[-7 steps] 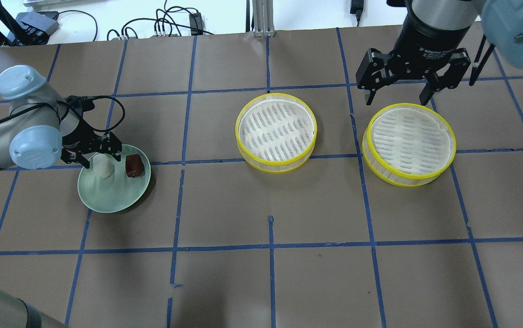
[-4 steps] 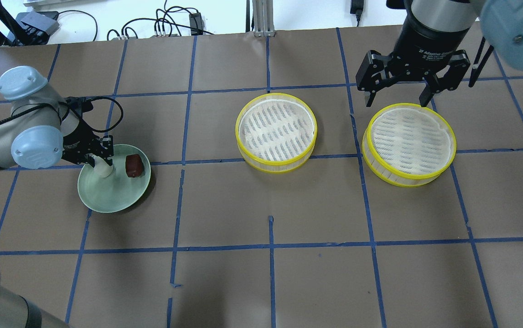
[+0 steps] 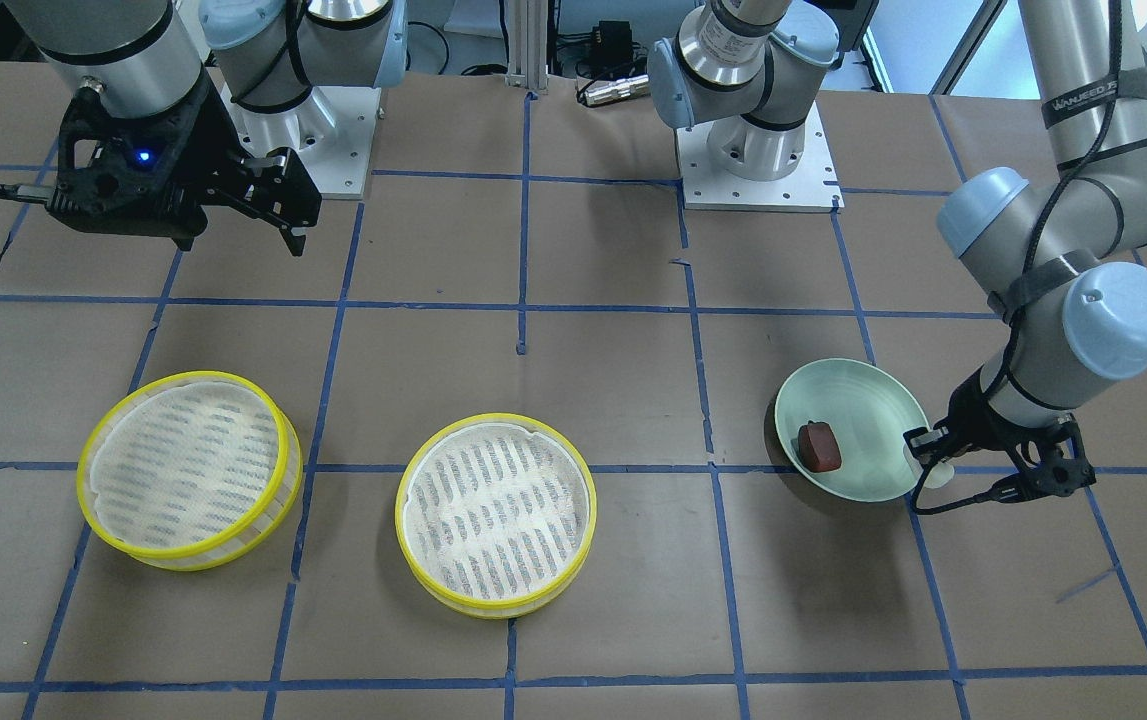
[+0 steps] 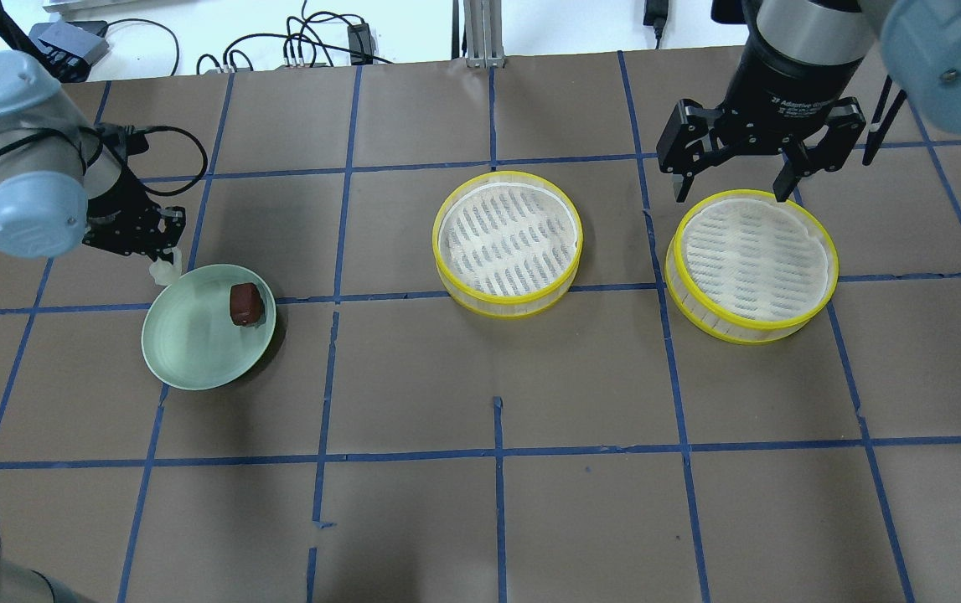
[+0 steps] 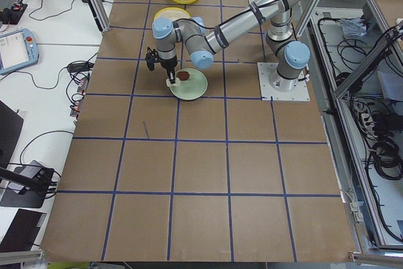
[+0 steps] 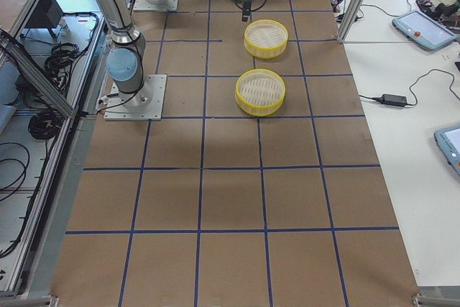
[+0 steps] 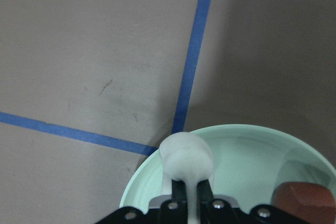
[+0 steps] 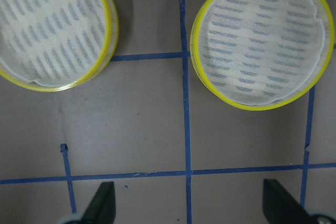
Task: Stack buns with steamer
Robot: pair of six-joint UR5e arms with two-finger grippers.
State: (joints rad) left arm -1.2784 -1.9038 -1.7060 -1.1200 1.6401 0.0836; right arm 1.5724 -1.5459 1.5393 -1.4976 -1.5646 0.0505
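My left gripper [image 4: 160, 255] is shut on the white rounded bun [image 4: 163, 270] and holds it above the far left rim of the pale green plate [image 4: 195, 352]. The left wrist view shows the white bun [image 7: 186, 156] pinched between the fingertips. The reddish-brown blocky bun [image 4: 245, 304] lies on the plate's right side, and also shows in the front view [image 3: 819, 447]. Two yellow-rimmed steamer trays stand on the table, one in the middle [image 4: 507, 243] and one at the right [image 4: 752, 264]. My right gripper [image 4: 731, 191] is open and empty above the right tray's far edge.
The table is brown paper with a blue tape grid [image 4: 497, 452]. Cables and a power brick [image 4: 304, 46] lie beyond the far edge. The arm bases [image 3: 758, 150] stand at the robot's side of the table.
My left gripper closed on the white bun and lifted it off the plate, up and toward the far left. The right gripper barely moved.
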